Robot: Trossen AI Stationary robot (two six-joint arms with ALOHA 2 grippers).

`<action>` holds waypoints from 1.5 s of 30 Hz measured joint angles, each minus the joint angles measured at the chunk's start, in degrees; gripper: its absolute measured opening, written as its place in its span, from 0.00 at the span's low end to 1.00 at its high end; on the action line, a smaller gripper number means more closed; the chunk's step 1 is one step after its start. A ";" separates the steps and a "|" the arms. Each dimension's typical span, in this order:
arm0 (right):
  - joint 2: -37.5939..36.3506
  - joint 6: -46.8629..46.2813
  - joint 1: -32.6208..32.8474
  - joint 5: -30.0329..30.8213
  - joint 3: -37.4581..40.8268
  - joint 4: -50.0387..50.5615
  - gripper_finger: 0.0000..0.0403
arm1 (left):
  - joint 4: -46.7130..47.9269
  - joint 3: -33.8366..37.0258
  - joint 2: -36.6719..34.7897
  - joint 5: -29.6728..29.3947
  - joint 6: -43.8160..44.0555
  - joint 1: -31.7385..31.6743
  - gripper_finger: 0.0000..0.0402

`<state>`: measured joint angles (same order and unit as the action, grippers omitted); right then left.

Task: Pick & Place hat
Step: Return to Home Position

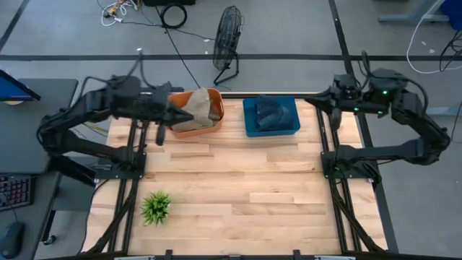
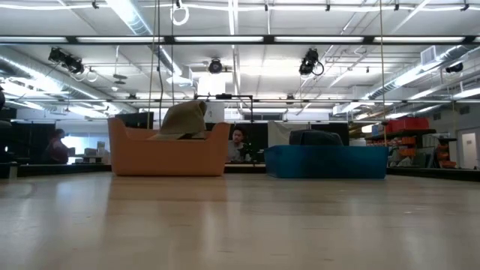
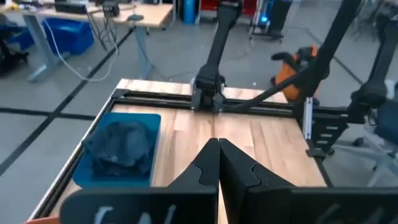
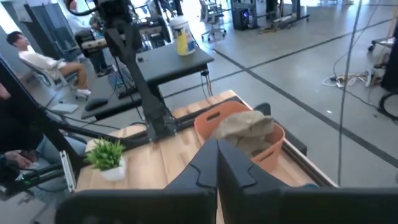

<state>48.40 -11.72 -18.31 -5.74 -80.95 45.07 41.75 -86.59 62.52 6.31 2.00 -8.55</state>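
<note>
A tan hat [image 1: 204, 105] lies in an orange bin [image 1: 189, 130] at the table's far edge, rising above the rim in the low view [image 2: 184, 120]. To its right, a dark blue hat [image 1: 270, 112] fills a blue bin [image 1: 250, 130]. My left gripper [image 1: 176, 115] hovers at the orange bin's left end, fingers shut and empty [image 3: 217, 158]. My right gripper [image 1: 318, 101] waits off the blue bin's right side, also shut and empty [image 4: 216, 158]. The left wrist view shows the dark hat [image 3: 121, 146]; the right wrist view shows the tan hat [image 4: 247, 127].
A small potted plant [image 1: 156, 207] stands near the table's near left corner. The wooden tabletop [image 1: 245, 188] is otherwise bare between the bins and the near edge. A floor fan [image 1: 228, 43] stands beyond the far edge. A seated person [image 4: 43, 59] shows in the room.
</note>
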 joint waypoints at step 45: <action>-35.99 -5.92 0.00 -20.71 55.98 -43.99 0.00 | -61.49 77.86 -51.40 18.50 18.80 -4.53 0.01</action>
<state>12.41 -17.64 -18.31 -26.46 -24.97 1.08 -19.74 -8.73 11.12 24.81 20.80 -13.08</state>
